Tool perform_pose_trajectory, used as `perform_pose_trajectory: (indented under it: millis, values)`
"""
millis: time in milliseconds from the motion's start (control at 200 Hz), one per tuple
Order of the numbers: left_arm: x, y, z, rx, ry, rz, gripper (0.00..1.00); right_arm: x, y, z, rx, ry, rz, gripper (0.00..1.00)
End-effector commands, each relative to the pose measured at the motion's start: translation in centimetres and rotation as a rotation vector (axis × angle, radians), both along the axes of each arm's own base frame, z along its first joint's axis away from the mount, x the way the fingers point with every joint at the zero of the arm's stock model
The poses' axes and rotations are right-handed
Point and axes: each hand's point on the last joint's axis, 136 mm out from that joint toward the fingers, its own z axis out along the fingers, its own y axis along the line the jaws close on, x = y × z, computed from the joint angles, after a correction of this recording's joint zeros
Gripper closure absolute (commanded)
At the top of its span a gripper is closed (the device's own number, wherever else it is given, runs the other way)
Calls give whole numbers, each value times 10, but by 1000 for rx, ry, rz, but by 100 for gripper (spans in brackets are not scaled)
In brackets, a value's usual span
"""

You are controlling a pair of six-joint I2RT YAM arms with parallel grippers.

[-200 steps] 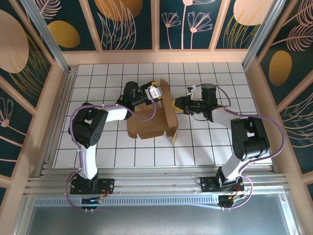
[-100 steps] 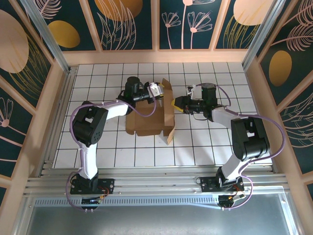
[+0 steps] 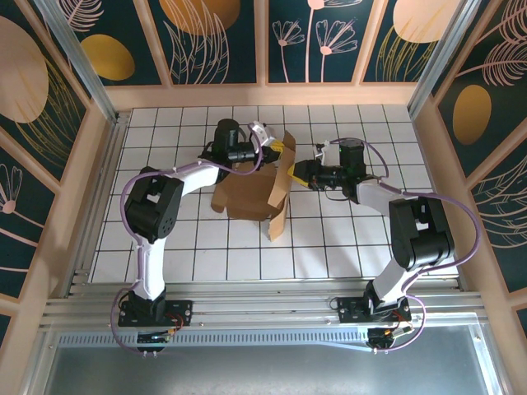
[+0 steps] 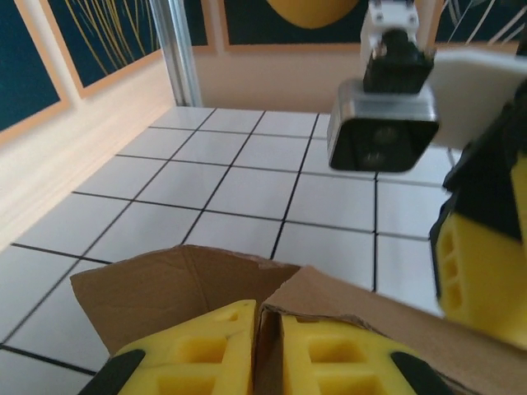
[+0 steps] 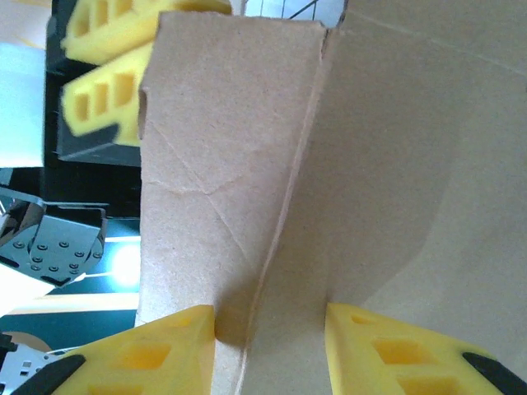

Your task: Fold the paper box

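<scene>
White tiled table (image 3: pixel 346 247), part-folded paper box (image 3: pixel 244 197)

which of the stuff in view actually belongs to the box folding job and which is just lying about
Part of the job:
paper box
left arm, jaws pinching a box edge
right arm, jaws part open against a folded box wall

Not part of it, just surroundings:
tiled table
patterned wall panels
metal rail at the near edge

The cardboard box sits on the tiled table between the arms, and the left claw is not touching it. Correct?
No: the left wrist view shows the left claw pinching an edge of the cardboard box. The rest is right.
</scene>
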Motion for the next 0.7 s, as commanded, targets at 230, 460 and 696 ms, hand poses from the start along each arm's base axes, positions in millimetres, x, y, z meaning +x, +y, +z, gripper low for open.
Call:
perform_pose_trajectory:
  millis: [230,460,696]
  values:
    - [-21,0,-20,-48,209,-8,74,4,5,-9,-25,20,-8,60]
    - [-15,5,-37,25,182,34,61,5,1,-11,-52,26,-29,60]
    - [-16,24,-19,12,91,123,41,5,-11,-24,-196,41,-13,61]
